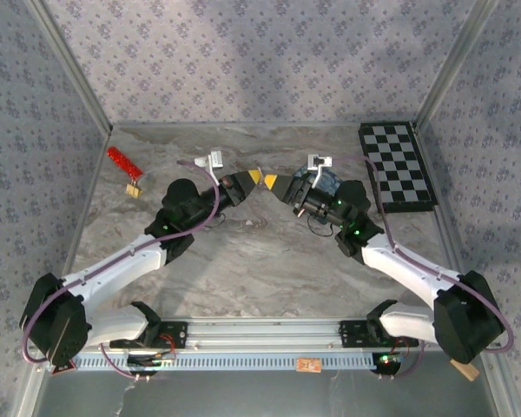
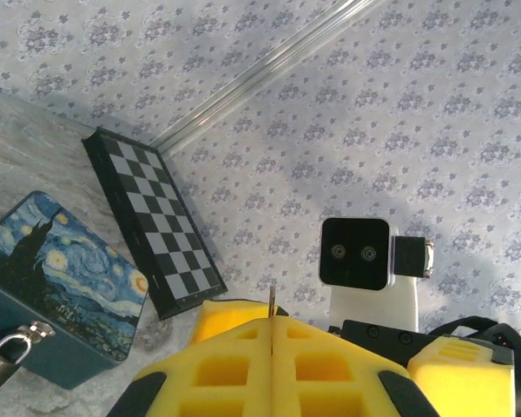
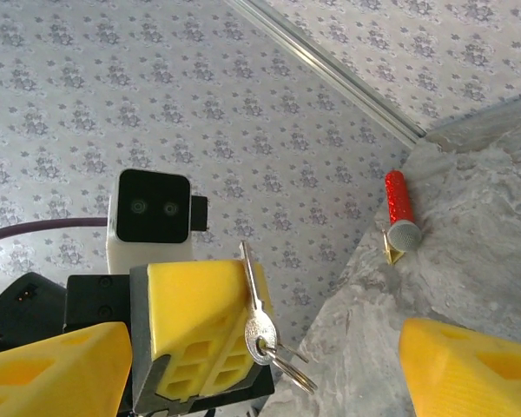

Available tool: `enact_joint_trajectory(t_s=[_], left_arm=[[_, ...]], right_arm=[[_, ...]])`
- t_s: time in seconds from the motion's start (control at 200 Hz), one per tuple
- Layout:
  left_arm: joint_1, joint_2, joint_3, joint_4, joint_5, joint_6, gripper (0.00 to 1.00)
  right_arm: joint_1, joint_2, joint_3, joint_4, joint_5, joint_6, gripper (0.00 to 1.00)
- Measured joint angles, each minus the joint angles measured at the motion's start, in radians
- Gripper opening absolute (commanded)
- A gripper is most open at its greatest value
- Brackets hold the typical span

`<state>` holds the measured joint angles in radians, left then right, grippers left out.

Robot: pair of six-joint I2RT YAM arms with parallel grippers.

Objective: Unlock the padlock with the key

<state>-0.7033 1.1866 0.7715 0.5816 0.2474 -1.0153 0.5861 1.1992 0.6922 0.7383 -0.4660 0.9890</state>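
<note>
Left tool [image 2: 272, 343] clenched on key [image 3: 258, 328], thin grip. Right tool [image 1: 280, 184] released, jaws wide. Risk: tools bump, key twists loose and drops on counter [image 1: 269, 261], short of padlock [image 2: 3, 354].

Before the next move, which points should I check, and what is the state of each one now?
1. Small silver key is clamped in the left gripper: ok.
2. Key blade protrudes from that grip: ok.
3. Right gripper is open and facing the key: ok.
4. Small silver-toned padlock is in view, hanging at the front of the blue painted box: ok.
5. Padlock's keyhole is facing the key: cannot tell.
</note>
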Motion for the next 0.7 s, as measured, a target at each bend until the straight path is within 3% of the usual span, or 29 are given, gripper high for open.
enact_joint_trajectory(t_s=[0.39, 0.64, 0.705], left_arm=[[-0.006, 0.018, 0.0, 0.064, -0.001, -0.048, 0.0], [-0.006, 0.02, 0.0, 0.07, -0.011, -0.051, 0.0], [-0.006, 0.016, 0.0, 0.047, -0.019, -0.04, 0.0]], right_arm=[[0.028, 0.057, 0.018, 0.082, -0.021, 0.035, 0.71], [0.03, 0.061, 0.019, 0.097, -0.022, 0.049, 0.53], [0.027, 0.054, 0.019, 0.078, -0.021, 0.043, 0.56]])
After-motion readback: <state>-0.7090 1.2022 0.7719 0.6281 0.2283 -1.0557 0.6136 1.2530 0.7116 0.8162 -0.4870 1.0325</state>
